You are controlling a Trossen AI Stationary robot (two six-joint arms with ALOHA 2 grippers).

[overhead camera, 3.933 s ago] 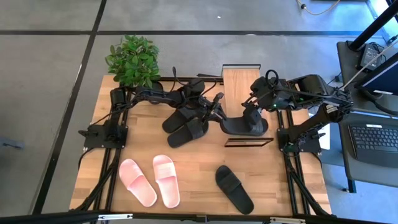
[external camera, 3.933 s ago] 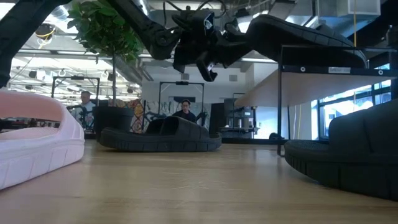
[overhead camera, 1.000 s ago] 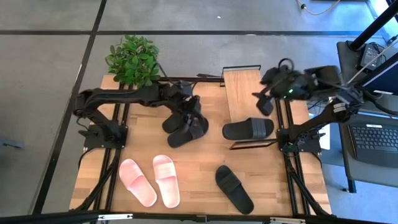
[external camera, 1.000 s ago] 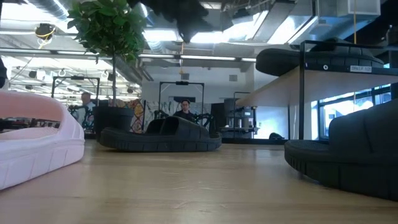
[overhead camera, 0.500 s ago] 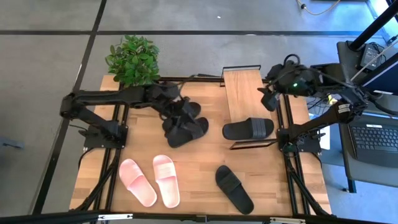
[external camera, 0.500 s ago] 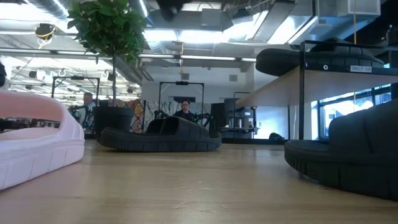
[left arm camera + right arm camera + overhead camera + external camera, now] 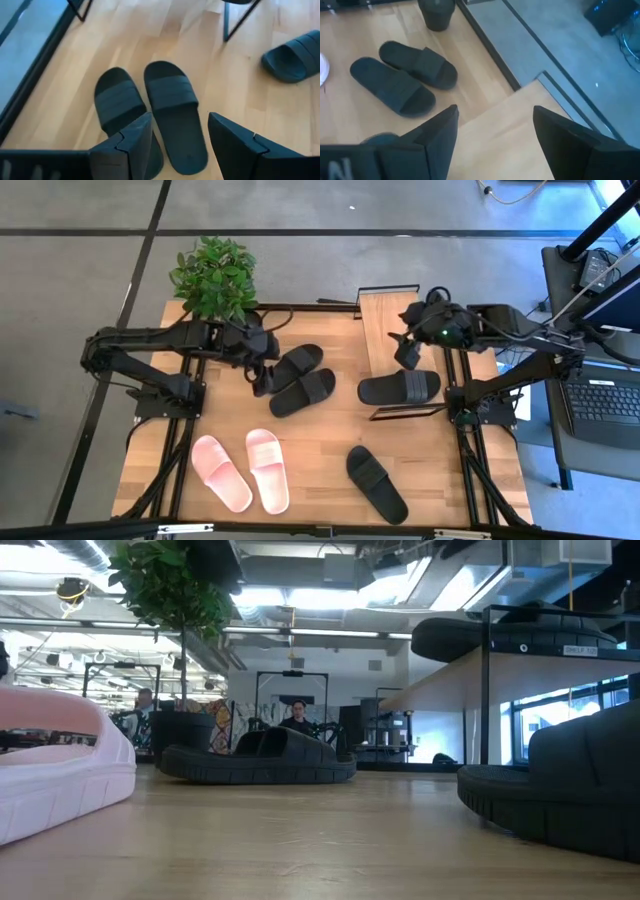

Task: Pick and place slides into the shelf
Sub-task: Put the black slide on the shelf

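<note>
A black slide [image 7: 400,387] lies across the near end of the shelf's wooden top board [image 7: 383,320], seen resting on top of the shelf [image 7: 500,635] in the low view. Two black slides [image 7: 297,364] [image 7: 301,392] lie side by side on the table, soles down. My left gripper [image 7: 262,380] hovers open just left of them, and they show beyond its fingers [image 7: 175,107]. My right gripper [image 7: 403,352] is open above the shelf board [image 7: 510,135]. Another black slide [image 7: 377,483] and two pink slides [image 7: 220,472] [image 7: 267,468] lie near the table's near edge.
A potted plant [image 7: 213,277] stands at the table's far left corner. The shelf's thin black frame [image 7: 405,410] stands right of centre. Bare tabletop [image 7: 340,430] lies between the black pair, the pink pair and the shelf. People show in the room beyond the table [image 7: 295,712].
My left gripper has drawn back from over the two black slides toward the table's left edge, uncovering them. My right gripper has stayed about where it was, above the shelf's board. The slide on the shelf has come down flat onto the board.
</note>
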